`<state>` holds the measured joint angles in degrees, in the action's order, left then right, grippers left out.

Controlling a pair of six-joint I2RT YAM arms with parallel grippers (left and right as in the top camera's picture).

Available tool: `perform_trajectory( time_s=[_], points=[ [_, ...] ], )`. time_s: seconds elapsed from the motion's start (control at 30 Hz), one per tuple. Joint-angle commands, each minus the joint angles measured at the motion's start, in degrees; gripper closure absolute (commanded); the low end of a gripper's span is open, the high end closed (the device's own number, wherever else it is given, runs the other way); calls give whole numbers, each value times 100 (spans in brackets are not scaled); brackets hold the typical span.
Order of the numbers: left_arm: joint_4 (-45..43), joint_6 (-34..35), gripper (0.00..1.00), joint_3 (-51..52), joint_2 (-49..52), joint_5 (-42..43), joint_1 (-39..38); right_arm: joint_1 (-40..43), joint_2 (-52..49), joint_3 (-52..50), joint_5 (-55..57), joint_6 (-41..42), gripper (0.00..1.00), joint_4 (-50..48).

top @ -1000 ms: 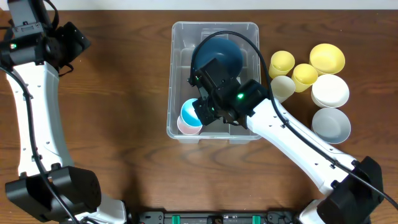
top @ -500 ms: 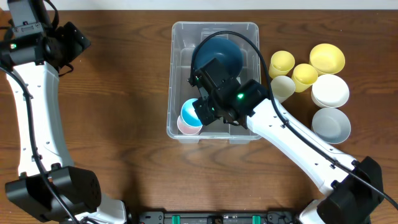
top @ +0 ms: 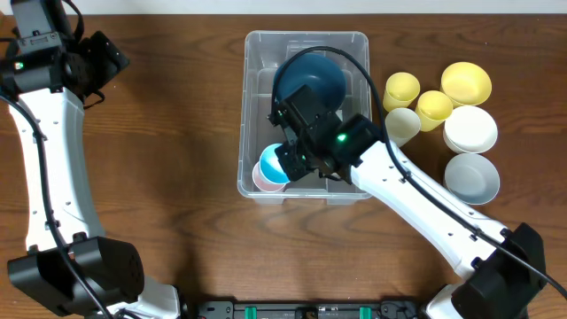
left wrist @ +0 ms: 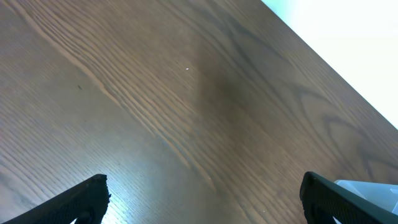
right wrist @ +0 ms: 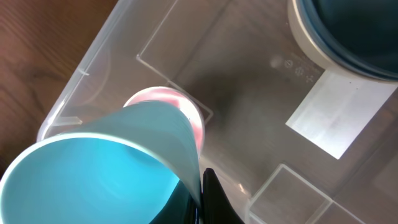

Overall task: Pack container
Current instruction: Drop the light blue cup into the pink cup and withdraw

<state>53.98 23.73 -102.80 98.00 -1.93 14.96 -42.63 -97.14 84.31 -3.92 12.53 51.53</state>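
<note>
Two arms stand at the table, and only the right one reaches over the container. This clear bin lies mid-table toward the far edge, with its long side running away from the robot. The right fingers are above its near left part, clamped on a light blue cup. The cup is tilted with its mouth toward the wrist camera, where one dark finger shows against its wall. A pink cup stands in the bin's near left corner, partly under the blue one; whether the two touch I cannot tell. A dark blue bowl sits in the far half, and a white label lies on the base near it.

The left fingers hang over bare wood at the far left, well apart from the bin. In the wrist view their two tips are spread wide.

To the right of the bin, on the table, are a yellow cup, a second yellow cup, a yellow bowl, a white cup, a white bowl and a pale grey bowl.
</note>
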Motion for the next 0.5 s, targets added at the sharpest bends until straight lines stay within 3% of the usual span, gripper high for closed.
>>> perform_trajectory(
  time_s=[0.0, 0.07, 0.13, 0.47],
  points=[
    [22, -57, 2, -55, 11, -70, 24, -94, -48, 74, 44, -59, 83, -9],
    [22, -57, 2, -55, 11, -70, 24, -94, -48, 72, 44, -59, 64, -17],
    [22, -57, 2, -55, 11, -70, 24, -94, -48, 74, 44, -59, 57, -42],
    [22, -57, 2, -55, 11, -70, 24, 105, 9, 136, 70, 13, 54, -190]
  ],
)
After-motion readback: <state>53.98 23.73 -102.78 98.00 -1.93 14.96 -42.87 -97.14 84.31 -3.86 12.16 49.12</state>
